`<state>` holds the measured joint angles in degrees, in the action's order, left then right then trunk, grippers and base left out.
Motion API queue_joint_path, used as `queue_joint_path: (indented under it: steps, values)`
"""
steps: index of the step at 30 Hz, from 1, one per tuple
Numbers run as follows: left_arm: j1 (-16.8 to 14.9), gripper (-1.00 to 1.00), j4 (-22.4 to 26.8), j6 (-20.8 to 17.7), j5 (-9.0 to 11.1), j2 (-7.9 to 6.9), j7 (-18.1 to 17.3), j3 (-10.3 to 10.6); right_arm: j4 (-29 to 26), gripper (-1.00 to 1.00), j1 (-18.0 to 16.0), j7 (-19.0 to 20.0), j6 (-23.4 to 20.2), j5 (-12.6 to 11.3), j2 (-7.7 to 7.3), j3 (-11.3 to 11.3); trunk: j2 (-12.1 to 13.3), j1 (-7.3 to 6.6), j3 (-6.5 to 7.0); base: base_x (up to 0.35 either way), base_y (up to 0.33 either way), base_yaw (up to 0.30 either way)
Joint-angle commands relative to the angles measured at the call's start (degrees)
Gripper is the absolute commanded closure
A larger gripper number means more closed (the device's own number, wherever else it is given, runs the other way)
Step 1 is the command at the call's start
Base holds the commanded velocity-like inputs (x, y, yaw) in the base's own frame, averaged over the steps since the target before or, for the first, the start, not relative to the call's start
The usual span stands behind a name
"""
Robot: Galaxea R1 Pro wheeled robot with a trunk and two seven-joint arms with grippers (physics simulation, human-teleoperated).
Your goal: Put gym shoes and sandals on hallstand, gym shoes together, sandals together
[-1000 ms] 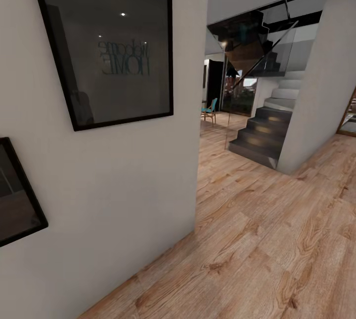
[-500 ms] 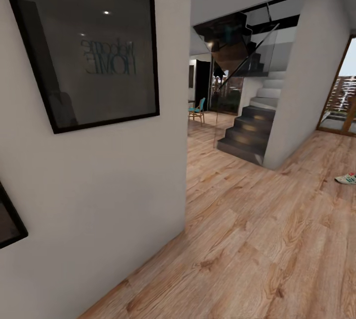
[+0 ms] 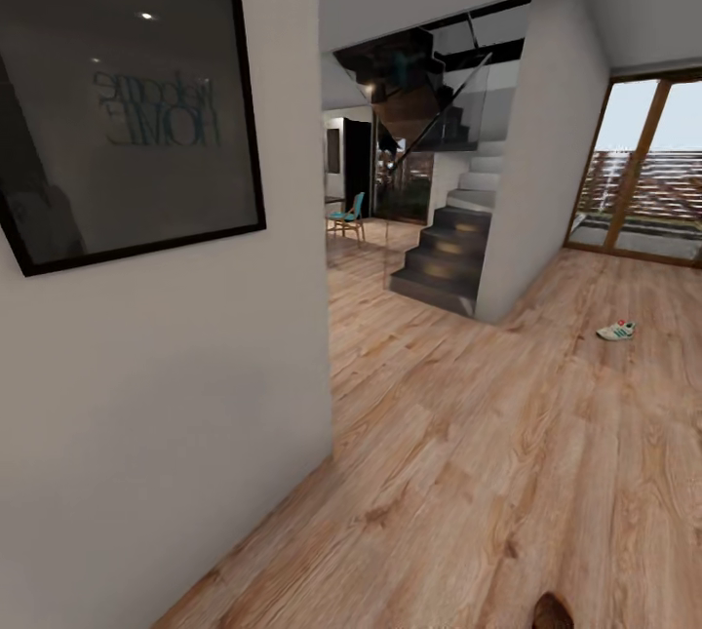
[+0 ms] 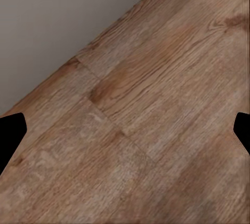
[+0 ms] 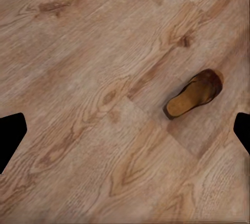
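The robot's view is swinging away from the pale grey wall (image 3: 195, 395) with its black-framed dark picture (image 3: 127, 112), so more of the warm brown wood-plank corridor floor (image 3: 507, 453) is opening up than half a second ago. That turn is bringing the shoes into reach of planning: one white lace-up gym shoe with teal stripes (image 3: 616, 330), just at the edge before, is now lying well inside the view near the glazed doors (image 3: 643, 171). A dark brown leather sandal with tan insole (image 5: 194, 95) is lying close by on the floor, its tip peeking at the head view's lower edge. Both grippers are hanging wide, empty, over the planks.
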<state>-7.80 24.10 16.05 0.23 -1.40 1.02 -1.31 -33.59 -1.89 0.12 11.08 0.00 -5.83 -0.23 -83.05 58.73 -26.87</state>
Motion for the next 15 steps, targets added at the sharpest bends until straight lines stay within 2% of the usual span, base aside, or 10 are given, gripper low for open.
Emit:
queue_joint_path:
  steps: [1,15]
  values:
    - [-0.02,-1.0,-0.02,0.19,0.0,0.0,0.09,-0.03,0.1,-1.0,-0.05,0.02,0.39,0.0,0.01,-0.02,-0.03,0.0,-0.06,0.0,0.0,-0.277]
    - [-0.02,-1.0,-0.05,0.21,0.0,0.01,-0.38,-0.09,0.33,-1.0,-0.05,0.08,1.36,0.0,0.11,0.14,-0.03,0.0,-0.06,0.0,0.0,-0.277]
